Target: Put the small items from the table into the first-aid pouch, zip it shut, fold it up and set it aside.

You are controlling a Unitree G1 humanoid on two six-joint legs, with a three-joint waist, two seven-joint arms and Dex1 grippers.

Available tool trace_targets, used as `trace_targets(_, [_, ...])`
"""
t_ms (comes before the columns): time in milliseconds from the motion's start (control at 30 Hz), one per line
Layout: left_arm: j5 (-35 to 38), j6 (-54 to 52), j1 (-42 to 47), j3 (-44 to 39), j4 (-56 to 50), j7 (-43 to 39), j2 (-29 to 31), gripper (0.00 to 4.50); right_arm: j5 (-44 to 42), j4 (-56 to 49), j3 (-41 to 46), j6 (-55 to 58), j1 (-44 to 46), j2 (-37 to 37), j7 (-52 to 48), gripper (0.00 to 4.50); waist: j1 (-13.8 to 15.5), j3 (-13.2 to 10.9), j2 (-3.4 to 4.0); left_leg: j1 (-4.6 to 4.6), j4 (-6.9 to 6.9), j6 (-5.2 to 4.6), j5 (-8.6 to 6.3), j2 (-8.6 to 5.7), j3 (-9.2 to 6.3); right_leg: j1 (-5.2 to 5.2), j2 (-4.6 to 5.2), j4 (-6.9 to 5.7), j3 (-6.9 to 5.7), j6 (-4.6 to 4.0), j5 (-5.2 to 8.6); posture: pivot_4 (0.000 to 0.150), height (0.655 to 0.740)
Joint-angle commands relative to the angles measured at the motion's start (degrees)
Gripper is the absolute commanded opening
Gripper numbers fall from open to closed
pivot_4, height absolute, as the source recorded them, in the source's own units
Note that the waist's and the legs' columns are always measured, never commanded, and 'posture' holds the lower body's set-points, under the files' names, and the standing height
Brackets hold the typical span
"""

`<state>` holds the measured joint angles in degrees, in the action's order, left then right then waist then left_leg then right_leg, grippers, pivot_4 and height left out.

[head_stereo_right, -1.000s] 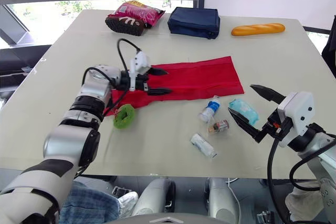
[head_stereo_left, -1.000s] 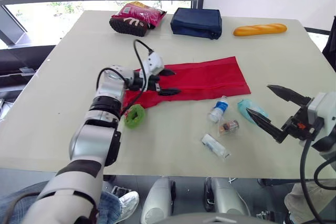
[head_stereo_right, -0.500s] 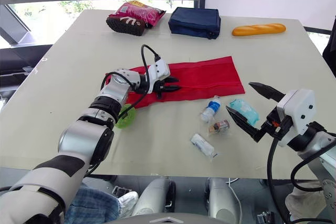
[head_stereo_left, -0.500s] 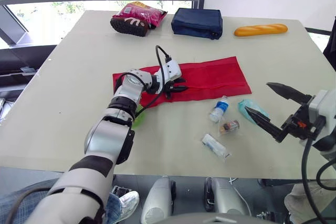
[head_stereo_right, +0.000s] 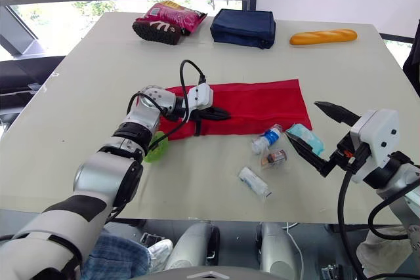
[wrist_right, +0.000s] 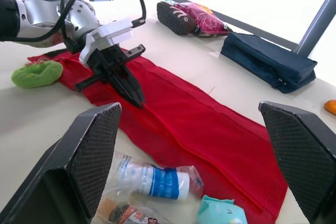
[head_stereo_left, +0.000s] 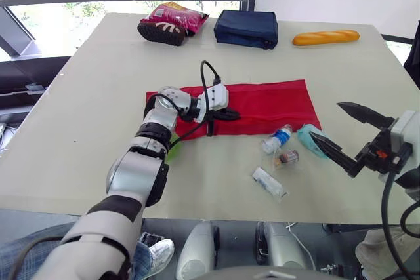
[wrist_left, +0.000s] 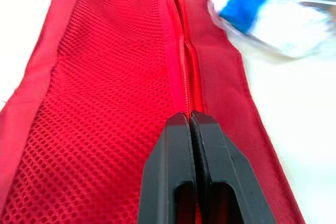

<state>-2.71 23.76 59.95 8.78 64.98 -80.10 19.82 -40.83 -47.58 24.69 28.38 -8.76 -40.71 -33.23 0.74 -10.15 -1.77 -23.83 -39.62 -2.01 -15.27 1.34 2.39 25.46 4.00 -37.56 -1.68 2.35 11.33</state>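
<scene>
The red mesh first-aid pouch (head_stereo_left: 269, 103) lies flat in the middle of the table. My left gripper (head_stereo_left: 235, 115) rests on its left half, shut on the zipper (wrist_left: 185, 61); the wrist view shows both fingertips (wrist_left: 177, 124) pressed together on the zipper line. Near the pouch's front right corner lie a small bottle (head_stereo_left: 277, 139), a teal packet (head_stereo_left: 307, 137), a small brown vial (head_stereo_left: 287, 157) and a white tube (head_stereo_left: 268, 182). A green item (head_stereo_right: 156, 146) sits beside my left forearm. My right gripper (head_stereo_left: 325, 120) hovers open just right of the teal packet, holding nothing.
At the table's far side lie a pink snack bag (head_stereo_left: 172, 23), a navy pouch (head_stereo_left: 246, 28) and a bread loaf (head_stereo_left: 325, 37). The table's front edge (head_stereo_left: 216, 213) runs close below the white tube.
My left gripper went from open to shut and slid rightward along the pouch. The pouch shifted right, closer to the bottle. The right gripper stayed put.
</scene>
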Motion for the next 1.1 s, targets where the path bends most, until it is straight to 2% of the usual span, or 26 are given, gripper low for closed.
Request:
trace_targets(33, [3.3, 1.7, -0.8, -1.8, -2.8, -4.8, 0.7, 0.02, -0.9, -2.4, 1.4, -0.6, 0.1, -0.7, 0.3, 4.5, 0.0, 0.0, 0.0, 0.0, -0.01, 0.0, 0.0, 0.0, 0.0, 0.0, 0.0, -0.01, 0.0, -0.01, 0.0, 0.15, 0.7164])
trace_targets(300, [6.1, 2.4, -3.1, -2.3, -4.8, -11.8, 1.1, 0.02, -6.7, -5.1, 3.8, 1.3, -3.3, -2.9, -1.8, 4.5, 0.0, 0.0, 0.0, -0.01, -0.13, -0.01, -0.01, 0.0, -0.03, -0.02, 0.0, -0.08, 0.0, 0.0, 0.0, 0.15, 0.7164])
trace_targets(567, [7.7, 3.9, -3.9, -0.7, -5.0, -12.4, 1.8, 0.02, -11.6, -6.1, 6.7, 2.2, -5.2, -6.2, -2.7, 4.5, 0.0, 0.0, 0.0, -0.01, -0.25, -0.03, -0.02, 0.01, -0.15, -0.1, 0.0, -0.08, -0.07, 0.09, 0.05, 0.15, 0.7164])
trace_targets(800, [4.0, 10.1, -0.6, -0.5, 0.5, -8.0, 3.3, 0.02, -9.9, -4.9, 7.1, 1.7, -5.6, -7.7, -3.8, 4.5, 0.1, 0.0, 0.0, -0.01, -0.3, -0.07, -0.04, 0.01, -0.23, -0.11, -0.01, -0.09, -0.07, 0.08, 0.05, 0.15, 0.7164])
trace_targets(1100, [3.7, 14.8, 2.3, -1.7, 2.7, -4.9, 0.9, 0.02, -5.3, -8.0, 3.4, 2.9, -7.8, -7.0, -0.6, 4.5, 0.1, 0.0, 0.0, -0.04, -0.5, -0.21, -0.13, 0.0, -0.25, -0.24, 0.01, -0.08, -0.11, 0.1, 0.06, 0.15, 0.7164])
